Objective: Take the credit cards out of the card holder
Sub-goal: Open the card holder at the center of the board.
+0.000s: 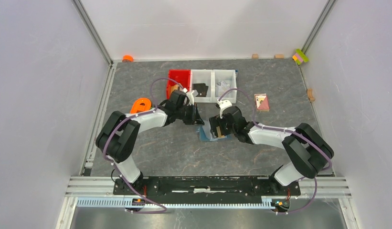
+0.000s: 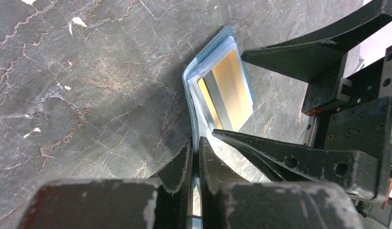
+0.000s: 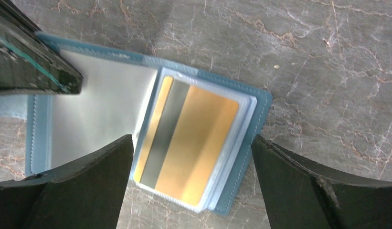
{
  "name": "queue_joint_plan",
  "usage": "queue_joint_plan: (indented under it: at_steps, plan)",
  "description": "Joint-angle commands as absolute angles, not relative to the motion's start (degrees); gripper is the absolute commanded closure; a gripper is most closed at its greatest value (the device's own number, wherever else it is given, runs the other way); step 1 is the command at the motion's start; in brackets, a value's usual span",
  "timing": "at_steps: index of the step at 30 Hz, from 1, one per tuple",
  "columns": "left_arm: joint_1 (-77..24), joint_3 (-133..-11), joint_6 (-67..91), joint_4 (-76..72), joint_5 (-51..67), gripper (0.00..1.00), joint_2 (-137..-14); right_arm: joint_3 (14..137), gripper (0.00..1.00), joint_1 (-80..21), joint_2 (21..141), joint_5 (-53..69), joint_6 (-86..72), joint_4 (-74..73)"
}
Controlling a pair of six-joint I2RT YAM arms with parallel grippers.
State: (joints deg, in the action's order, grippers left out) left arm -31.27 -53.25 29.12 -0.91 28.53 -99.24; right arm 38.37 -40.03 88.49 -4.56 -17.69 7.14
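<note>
Top view: grey marbled surface (image 1: 151, 152); blue wallet (image 1: 206, 136) lying open at mid-surface, between the two arms. Left claw (image 1: 197, 117) at the wallet's far-left edge; right claw (image 1: 217, 131) directly over the wallet. Behind them, one red bin (image 1: 178, 77) and two white bins (image 1: 214, 85) in a row; an orange piece (image 1: 141, 105) beside the left arm; a small booklet (image 1: 261, 102) to the right, well apart. Left wrist view: left claw (image 2: 195, 149) pressed together, pinching the thin edge of the wallet's (image 2: 223, 36) cover, that cover raised off the surface; a gold card (image 2: 229, 88) with a grey stripe sits in the clear sleeve of the other half; the right claw's black fingers (image 2: 299, 57) flank that half. Right wrist view: right claw (image 3: 192, 139) spread wide, one finger on each side of the card-bearing half, not touching the card (image 3: 198, 138); the card is fully seated in its sleeve; the pale inner lining (image 3: 98, 109) is exposed at left.
</note>
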Motion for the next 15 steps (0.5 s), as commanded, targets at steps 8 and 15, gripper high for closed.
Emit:
queue_joint_plan:
  at_steps: [8,15]
  plan:
    - [-31.3,-49.1,25.7,-6.4,25.1,0.98,-89.7,29.8,0.02,-35.7,74.2,-0.8,-18.4,13.9]
    - [-31.4,-47.9,24.0,-8.9,26.4,0.98,-87.9,22.0,0.02,-31.3,71.4,9.0,-21.3,26.7]
